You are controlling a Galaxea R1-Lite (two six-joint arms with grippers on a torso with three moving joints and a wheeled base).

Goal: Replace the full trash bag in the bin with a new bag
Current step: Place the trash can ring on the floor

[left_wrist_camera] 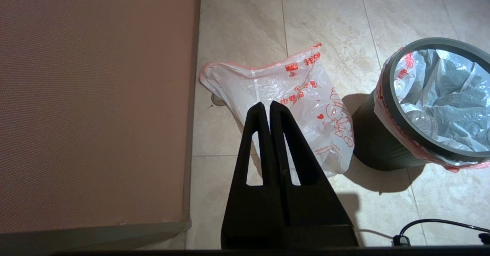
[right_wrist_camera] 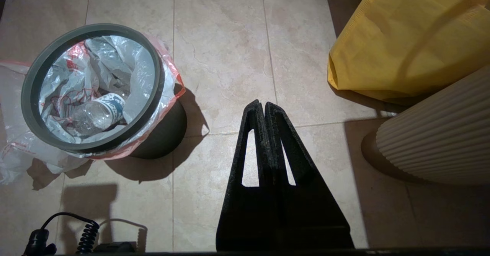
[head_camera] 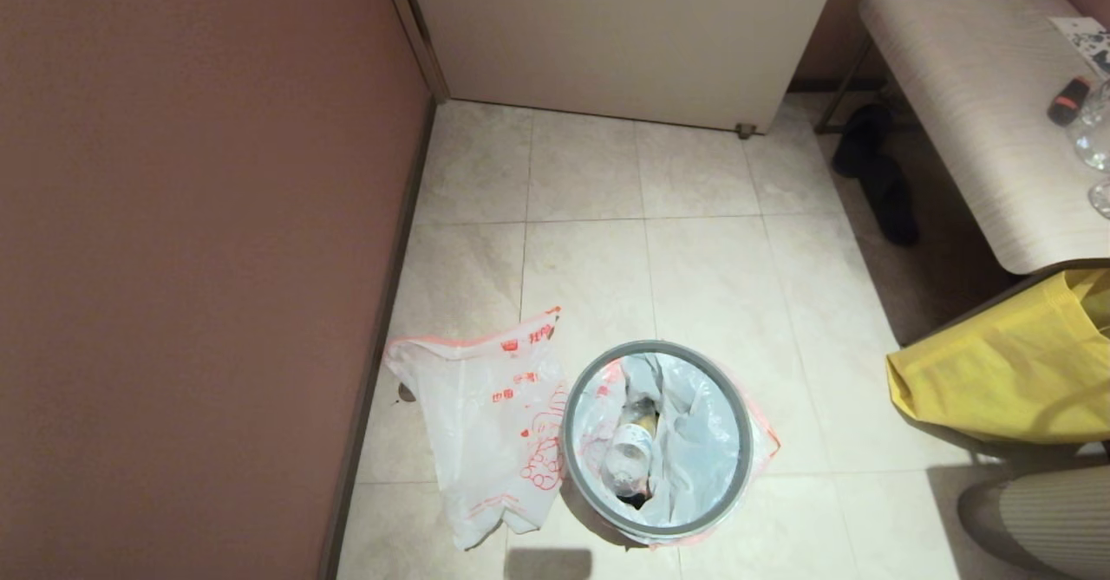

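tiled floor (head_camera: 694, 250): full bag (head_camera: 685, 441) pinned under the bin (head_camera: 656, 441) hoop (head_camera: 737, 415). my left gripper (left_wrist_camera: 269, 105) and right gripper (right_wrist_camera: 264, 105) hang closed, empty. pulling the bag with the hoop on may tip the bin onto the new bag (head_camera: 486, 424).

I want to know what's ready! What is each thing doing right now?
full trash bag: in the bin, open, bottle inside
bin: upright, grey hoop on
new bag: spread out on floor beside bin
left pincer: shut, empty
right pincer: shut, empty

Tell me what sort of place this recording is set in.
Probably a hotel room or home entryway: beige tiled floor, a white door at the far end, a side table carrying glassware and a remote, and a small lined bin on the floor.
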